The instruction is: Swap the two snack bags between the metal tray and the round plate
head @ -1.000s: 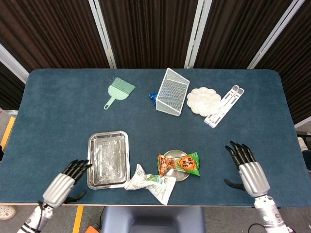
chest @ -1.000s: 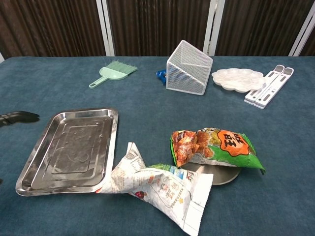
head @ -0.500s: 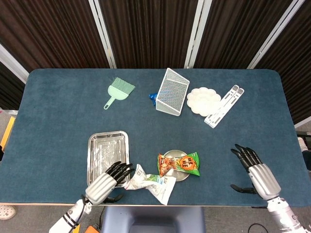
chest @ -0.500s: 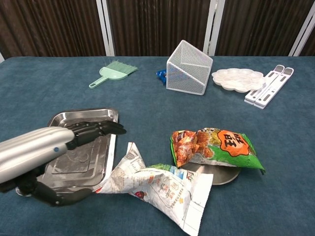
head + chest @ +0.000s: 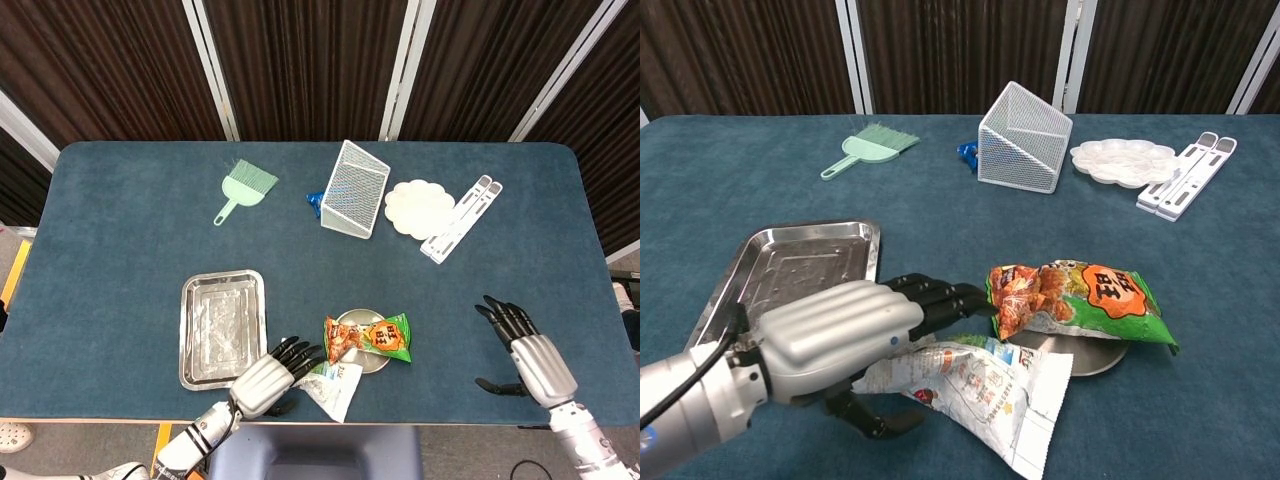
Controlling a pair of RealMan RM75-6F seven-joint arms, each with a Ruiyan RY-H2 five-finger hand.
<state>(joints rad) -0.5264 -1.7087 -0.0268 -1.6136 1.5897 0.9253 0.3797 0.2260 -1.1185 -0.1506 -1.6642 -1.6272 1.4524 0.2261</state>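
A crumpled white snack bag lies on the blue cloth between the metal tray and the round plate. An orange and green snack bag lies on the plate. The tray has nothing in it. My left hand hovers over the left end of the white bag, fingers stretched out above it and thumb low in front of it, not closed. My right hand is open near the table's front right, shown only in the head view.
At the back stand a green hand brush, a white wire basket with a blue item beside it, a white palette dish and a white folding stand.
My left hand has moved right, off the tray, and now covers the left end of the white bag. The right hand has barely shifted. Bags, tray and plate stay put.
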